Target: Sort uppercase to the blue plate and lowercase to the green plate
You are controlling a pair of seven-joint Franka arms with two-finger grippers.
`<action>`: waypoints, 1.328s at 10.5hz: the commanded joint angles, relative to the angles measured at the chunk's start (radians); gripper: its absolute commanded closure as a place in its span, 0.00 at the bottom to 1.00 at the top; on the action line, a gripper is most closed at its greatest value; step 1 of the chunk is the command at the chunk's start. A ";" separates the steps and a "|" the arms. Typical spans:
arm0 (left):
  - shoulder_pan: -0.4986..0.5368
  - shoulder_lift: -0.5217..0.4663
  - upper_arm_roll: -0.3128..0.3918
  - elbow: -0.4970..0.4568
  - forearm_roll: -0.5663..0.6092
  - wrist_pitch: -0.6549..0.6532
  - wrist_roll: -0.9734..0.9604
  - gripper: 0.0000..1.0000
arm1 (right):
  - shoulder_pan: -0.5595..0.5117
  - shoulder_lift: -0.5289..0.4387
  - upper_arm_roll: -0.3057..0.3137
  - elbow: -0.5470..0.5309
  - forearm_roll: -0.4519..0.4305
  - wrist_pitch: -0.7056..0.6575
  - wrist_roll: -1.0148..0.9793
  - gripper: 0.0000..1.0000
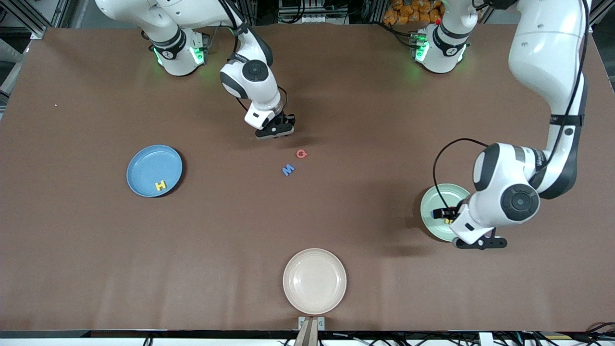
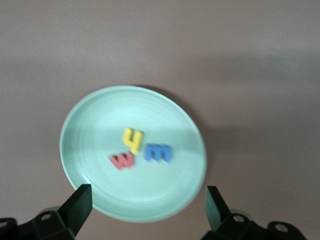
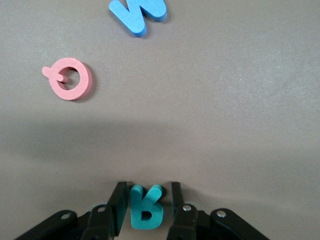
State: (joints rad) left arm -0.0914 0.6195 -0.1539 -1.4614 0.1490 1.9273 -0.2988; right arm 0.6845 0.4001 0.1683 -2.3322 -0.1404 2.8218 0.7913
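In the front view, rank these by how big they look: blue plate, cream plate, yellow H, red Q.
Largest to smallest in the front view:
1. Cream plate, though it lies nearest the camera, so its edge over the blue one is unsure.
2. Blue plate.
3. Yellow H and red Q look alike; no ranking between them.

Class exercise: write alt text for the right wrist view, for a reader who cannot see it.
The right pincer is closing on a teal-green capital R, lying between its two fingers on the brown table. On the table lie a red Q and, partly cut off at the picture's edge, a blue M.
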 commanded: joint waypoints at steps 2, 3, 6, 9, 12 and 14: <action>-0.042 -0.067 -0.010 -0.017 -0.035 -0.089 -0.080 0.00 | -0.002 0.019 0.000 0.013 -0.021 0.008 0.023 0.65; -0.044 -0.078 -0.024 -0.017 -0.037 -0.115 -0.101 0.00 | -0.002 0.019 0.000 0.013 -0.021 0.008 0.023 0.66; -0.077 -0.130 -0.047 -0.025 -0.048 -0.171 -0.158 0.00 | -0.002 0.019 0.000 0.013 -0.021 0.008 0.023 0.71; -0.094 -0.210 -0.074 -0.069 -0.057 -0.229 -0.171 0.00 | -0.005 0.019 0.000 0.013 -0.021 0.007 0.019 0.72; -0.093 -0.253 -0.122 -0.140 -0.063 -0.226 -0.186 0.00 | -0.042 -0.006 0.000 0.013 -0.022 -0.033 -0.021 0.73; -0.085 -0.270 -0.159 -0.175 -0.063 -0.223 -0.201 0.00 | -0.107 -0.043 0.000 0.013 -0.022 -0.088 -0.133 0.73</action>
State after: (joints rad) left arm -0.1900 0.3955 -0.2905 -1.5773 0.1055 1.6961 -0.4769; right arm 0.6353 0.3944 0.1612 -2.3181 -0.1413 2.7770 0.7241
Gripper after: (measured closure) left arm 0.000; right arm 0.709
